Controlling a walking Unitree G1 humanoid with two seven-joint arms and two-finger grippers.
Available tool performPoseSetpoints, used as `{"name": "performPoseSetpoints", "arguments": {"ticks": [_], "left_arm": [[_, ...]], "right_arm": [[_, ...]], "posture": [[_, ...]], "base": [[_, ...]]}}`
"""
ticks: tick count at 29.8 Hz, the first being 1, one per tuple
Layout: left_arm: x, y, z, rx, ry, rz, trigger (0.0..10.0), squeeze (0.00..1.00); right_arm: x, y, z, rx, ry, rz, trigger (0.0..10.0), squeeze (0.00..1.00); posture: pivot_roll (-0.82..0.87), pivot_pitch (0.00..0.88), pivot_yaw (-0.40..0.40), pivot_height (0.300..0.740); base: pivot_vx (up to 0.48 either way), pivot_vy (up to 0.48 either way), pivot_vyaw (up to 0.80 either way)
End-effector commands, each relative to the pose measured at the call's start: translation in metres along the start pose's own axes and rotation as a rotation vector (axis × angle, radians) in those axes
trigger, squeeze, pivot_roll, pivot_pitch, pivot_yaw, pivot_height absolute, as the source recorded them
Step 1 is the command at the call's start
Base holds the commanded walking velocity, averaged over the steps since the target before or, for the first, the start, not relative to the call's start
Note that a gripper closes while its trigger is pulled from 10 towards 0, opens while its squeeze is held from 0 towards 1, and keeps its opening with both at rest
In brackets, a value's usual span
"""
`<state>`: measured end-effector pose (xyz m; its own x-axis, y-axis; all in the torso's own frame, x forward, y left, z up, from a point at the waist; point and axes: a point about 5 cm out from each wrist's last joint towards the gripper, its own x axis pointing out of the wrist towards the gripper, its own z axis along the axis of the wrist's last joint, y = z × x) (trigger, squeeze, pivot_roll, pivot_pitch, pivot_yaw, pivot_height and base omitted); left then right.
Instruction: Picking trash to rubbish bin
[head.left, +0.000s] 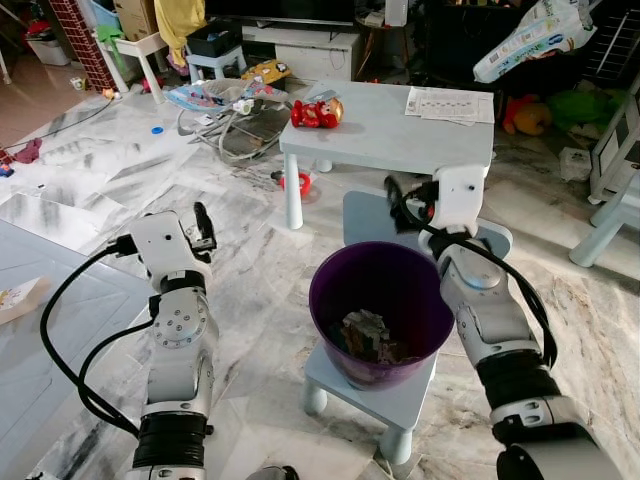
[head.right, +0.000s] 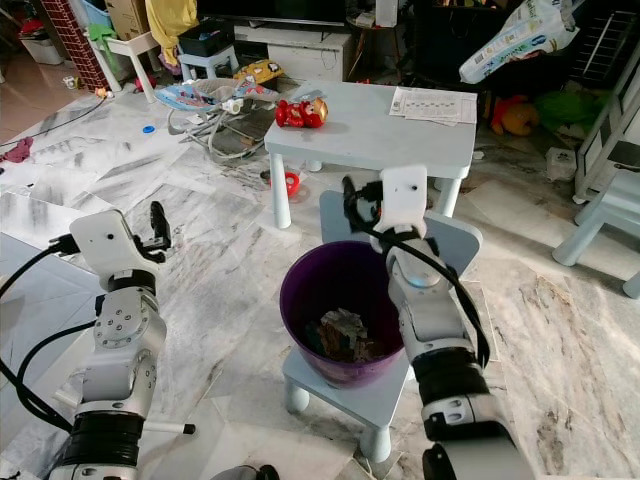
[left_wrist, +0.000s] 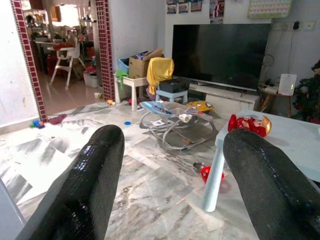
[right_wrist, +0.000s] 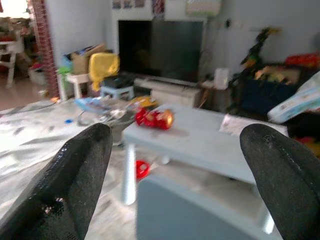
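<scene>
purple bin (head.left: 420, 300) holds crumpled trash (head.left: 365, 335); both grippers (left_wrist: 170, 185) (right_wrist: 175, 175) spread apart, empty.

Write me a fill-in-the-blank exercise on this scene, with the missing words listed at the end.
1. The purple bin stands on a small light blue ____.
2. The red toy lies on the light blue ____, near its corner.
3. The fingers of the left gripper are ____, with nothing between them.
4. The crumpled trash lies ____ the bin.

Missing words: stool; table; open; inside
</scene>
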<state>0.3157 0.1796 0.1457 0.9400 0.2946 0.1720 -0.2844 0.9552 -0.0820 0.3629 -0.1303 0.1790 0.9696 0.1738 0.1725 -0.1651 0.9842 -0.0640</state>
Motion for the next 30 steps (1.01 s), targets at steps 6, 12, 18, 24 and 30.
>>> {"name": "performPoseSetpoints", "arguments": {"ticks": [6, 12, 18, 24, 30], "left_arm": [[-0.002, 0.006, 0.003, 0.007, 0.018, -0.029, 10.0, 0.00], [-0.004, 0.000, 0.005, 0.042, 0.008, -0.100, 10.0, 0.00], [-0.003, -0.006, 0.011, 0.023, -0.020, -0.117, 10.0, 0.00], [-0.002, -0.006, 0.013, 0.005, -0.015, -0.105, 10.0, 0.00], [-0.002, -0.007, 0.012, 0.001, -0.002, -0.115, 10.0, 0.00]], "right_arm": [[-0.008, -0.001, -0.007, 0.080, 0.045, 0.001, 10.0, 0.00], [-0.009, 0.008, -0.002, 0.008, 0.012, 0.072, 10.0, 0.00], [-0.010, 0.016, 0.000, 0.016, 0.007, 0.118, 10.0, 0.00], [-0.011, 0.019, 0.001, 0.023, -0.001, 0.145, 10.0, 0.00], [-0.013, 0.021, 0.000, 0.037, 0.004, 0.160, 10.0, 0.00]], "posture": [[-0.03, 0.040, 0.043, 0.740], [-0.03, 0.040, 0.041, 0.740], [-0.03, 0.036, 0.037, 0.740], [-0.03, 0.034, 0.037, 0.740], [-0.03, 0.034, 0.037, 0.740]], "base": [[0.000, 0.000, 0.00], [0.000, 0.000, 0.27], [0.000, 0.000, 0.80], [0.000, 0.000, 0.80], [0.000, 0.000, 0.80]]}}
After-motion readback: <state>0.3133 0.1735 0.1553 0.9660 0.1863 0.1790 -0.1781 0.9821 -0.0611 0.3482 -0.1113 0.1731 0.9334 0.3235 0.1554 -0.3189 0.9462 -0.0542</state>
